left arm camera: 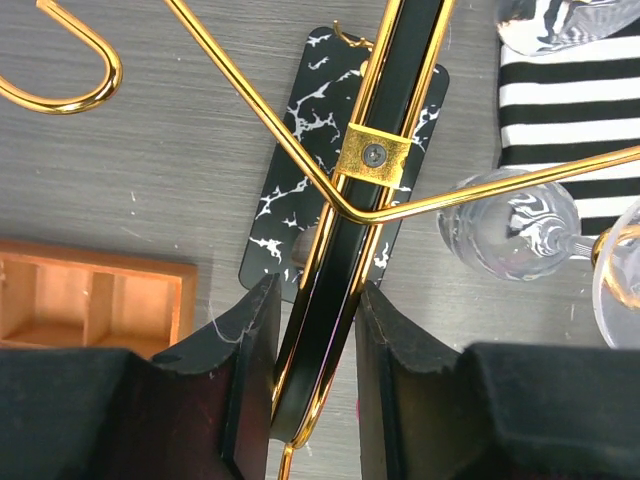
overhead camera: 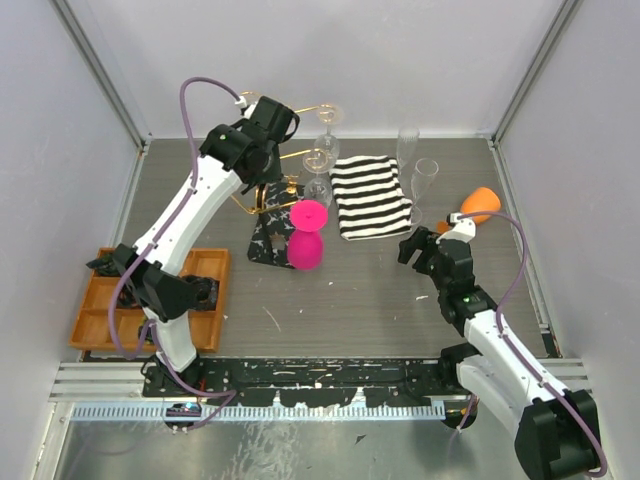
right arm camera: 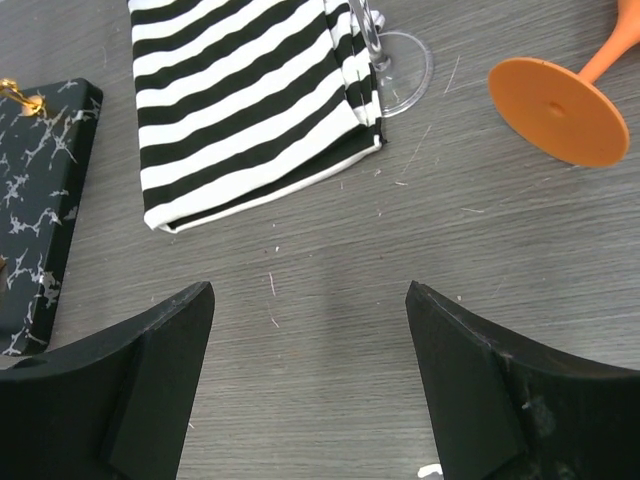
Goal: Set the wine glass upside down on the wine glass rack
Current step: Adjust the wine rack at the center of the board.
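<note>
Left wrist view: the left claw [left arm camera: 315, 290] is squeezing the black and gold post of the wine glass rack [left arm camera: 372, 155], with one finger on each side. A clear wine glass [left arm camera: 508, 228] hangs upside down from a gold arm of the rack, beside the striped cloth [left arm camera: 580, 130]. The right claw [right arm camera: 310, 295] is wide open over the worktop [right arm camera: 330, 380], holding nothing. An orange glass [right arm camera: 557, 108] is nearby.

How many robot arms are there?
2. The left arm reaches back to the wine glass rack; the right arm is over the table near the striped cloth. None seem hidden.
</note>
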